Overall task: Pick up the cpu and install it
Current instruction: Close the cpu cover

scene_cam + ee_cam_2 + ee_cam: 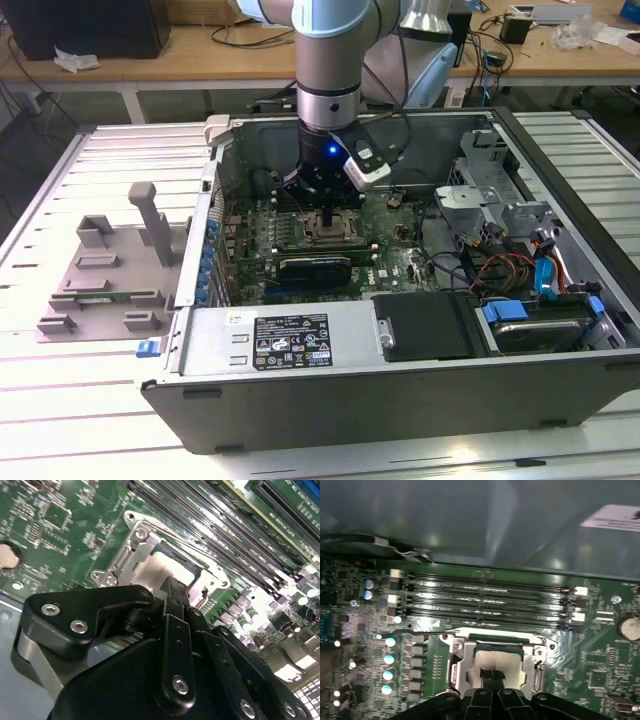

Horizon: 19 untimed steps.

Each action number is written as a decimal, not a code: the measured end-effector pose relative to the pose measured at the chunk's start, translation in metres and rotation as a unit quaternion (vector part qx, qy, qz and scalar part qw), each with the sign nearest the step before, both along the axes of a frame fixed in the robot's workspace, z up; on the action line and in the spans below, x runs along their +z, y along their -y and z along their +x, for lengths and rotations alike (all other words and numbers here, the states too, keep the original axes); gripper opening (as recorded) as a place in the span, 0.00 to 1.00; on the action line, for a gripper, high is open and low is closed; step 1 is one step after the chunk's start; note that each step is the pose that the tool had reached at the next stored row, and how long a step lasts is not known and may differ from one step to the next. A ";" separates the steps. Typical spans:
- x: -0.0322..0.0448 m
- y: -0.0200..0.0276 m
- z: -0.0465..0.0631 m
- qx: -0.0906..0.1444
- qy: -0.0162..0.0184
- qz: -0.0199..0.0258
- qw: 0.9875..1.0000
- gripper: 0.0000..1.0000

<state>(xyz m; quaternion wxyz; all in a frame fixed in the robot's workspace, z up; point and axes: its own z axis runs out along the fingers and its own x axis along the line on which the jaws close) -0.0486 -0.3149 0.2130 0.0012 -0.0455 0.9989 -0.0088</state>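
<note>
The computer case [300, 400] lies open on a worktop [90, 420] of pale slats. Along the nearest wall of the case sits the power supply [270, 340] with a label on its top. Beside it, toward the exterior view's right, there is a black cover plate [425, 325]. Behind this plate is a bundle of cables [545, 270] with blue plugs.

Deeper inside lies the green motherboard [390, 250]. The arm [330, 60] comes straight down into the case, and the gripper [328, 215] stands over the middle of the board. A small blue light [332, 150] shines on the wrist.

In the first wrist view the cpu [505, 657] lies flat inside the metal socket frame [462, 665], with its pale silver top upward. The gripper [493, 674] has its jaws pressed together, and nothing is between them. The tips are at the cpu's top, near its edge; whether they really touch it, I cannot tell. The second wrist view shows the same: the cpu [162, 567] sits in the frame [135, 550], just under the black tips.

Just beyond the socket run four long memory slots [485, 605], parallel to the frame. A round coin battery [629, 628] sits on the board to one side of the socket.

Outside the case, at the exterior view's left, a grey plastic tray [110, 270] with upright posts rests on the slats. Farthest away stands a wooden desk [200, 50] with loose wires on it.
</note>
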 end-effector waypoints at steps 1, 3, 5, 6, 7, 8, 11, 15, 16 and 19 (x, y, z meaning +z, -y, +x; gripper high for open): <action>-0.0002 0.0000 -0.002 0.000 0.000 0.000 1.000 0.11; -0.0011 0.0000 -0.008 0.000 0.000 0.000 1.000 0.11; -0.0023 0.0000 -0.011 0.000 0.000 0.000 1.000 0.11; -0.0029 0.0000 -0.012 0.000 0.000 0.000 1.000 0.11; -0.0043 0.0000 -0.014 0.000 0.000 0.000 1.000 0.11; -0.0049 0.0000 -0.015 0.000 0.000 0.000 1.000 0.11; -0.0064 0.0000 -0.017 0.000 0.000 0.000 1.000 0.11; -0.0083 0.0000 -0.020 0.000 0.000 0.000 1.000 0.11; -0.0083 -0.0001 -0.021 0.000 0.000 0.000 1.000 0.11; -0.0082 0.0000 -0.021 0.000 0.000 0.000 1.000 0.11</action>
